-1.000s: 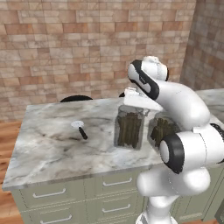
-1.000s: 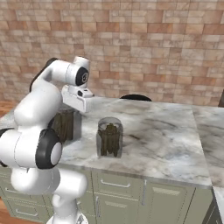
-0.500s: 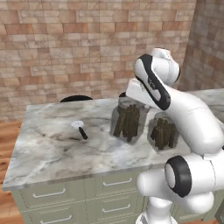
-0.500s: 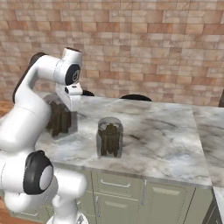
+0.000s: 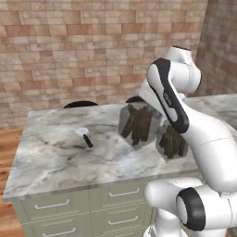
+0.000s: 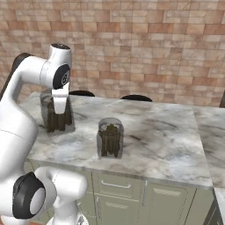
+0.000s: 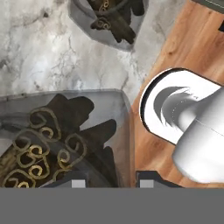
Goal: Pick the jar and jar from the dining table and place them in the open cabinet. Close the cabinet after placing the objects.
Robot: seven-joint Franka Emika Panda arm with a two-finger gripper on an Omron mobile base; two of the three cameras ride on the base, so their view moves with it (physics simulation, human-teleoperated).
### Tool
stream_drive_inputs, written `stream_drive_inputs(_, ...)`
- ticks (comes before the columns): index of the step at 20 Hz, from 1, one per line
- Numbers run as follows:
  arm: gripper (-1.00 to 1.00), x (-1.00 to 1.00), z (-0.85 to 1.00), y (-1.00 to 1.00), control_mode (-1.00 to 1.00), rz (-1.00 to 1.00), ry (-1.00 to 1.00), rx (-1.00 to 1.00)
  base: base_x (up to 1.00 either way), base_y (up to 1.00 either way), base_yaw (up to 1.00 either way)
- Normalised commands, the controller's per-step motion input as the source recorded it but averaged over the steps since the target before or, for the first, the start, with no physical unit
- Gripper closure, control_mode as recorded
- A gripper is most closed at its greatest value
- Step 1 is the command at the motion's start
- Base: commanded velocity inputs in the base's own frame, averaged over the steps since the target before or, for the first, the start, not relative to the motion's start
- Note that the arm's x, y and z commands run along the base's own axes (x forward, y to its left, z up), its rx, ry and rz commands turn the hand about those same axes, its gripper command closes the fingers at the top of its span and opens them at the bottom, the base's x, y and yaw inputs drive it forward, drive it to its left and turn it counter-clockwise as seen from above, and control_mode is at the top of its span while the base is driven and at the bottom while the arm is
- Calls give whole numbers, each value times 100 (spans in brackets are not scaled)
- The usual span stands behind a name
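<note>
Presently held: one jar (image 5: 139, 124), clear glass with dark brown sticks, raised off the dining table (image 5: 60, 157) and tilted, the gripper (image 6: 60, 104) closed on its wall near the rim; in the hand view that jar (image 7: 61, 140) lies at about eight o'clock with a finger tip (image 7: 151, 180) at six. Second jar (image 6: 110, 137): upright on the marble, at roughly four o'clock from the carried one in the left base view and near the front edge. Also on the slab: a small white-headed utensil (image 5: 84, 135), at about nine o'clock from the held jar, well apart. Cabinet: its bearing cannot be told from here. Handling note, as a judgement: carry slowly, level the jar so the sticks stay in, keep it clear of the standing jar, and release only once seated on the shelf.
</note>
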Motion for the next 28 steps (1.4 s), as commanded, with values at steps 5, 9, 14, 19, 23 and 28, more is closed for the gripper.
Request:
stream_drive_inputs(5, 100, -17, 12, 9, -100, -26, 0, 0, 0, 0, 0)
stream_drive_inputs(9, 100, 0, 0, 0, 100, -2, 0, 0, 0, 0, 0)
stream_drive_inputs(14, 100, 0, 0, 0, 100, 0, 0, 0, -60, 8, -4)
stream_drive_inputs(19, 100, 0, 0, 0, 100, 0, 0, 0, -68, 17, -16)
stream_drive_inputs(23, 100, 0, 0, 0, 100, 0, 0, 0, -62, 27, -31)
stream_drive_inputs(28, 100, 0, 0, 0, 100, 0, 0, 0, -53, 43, -41)
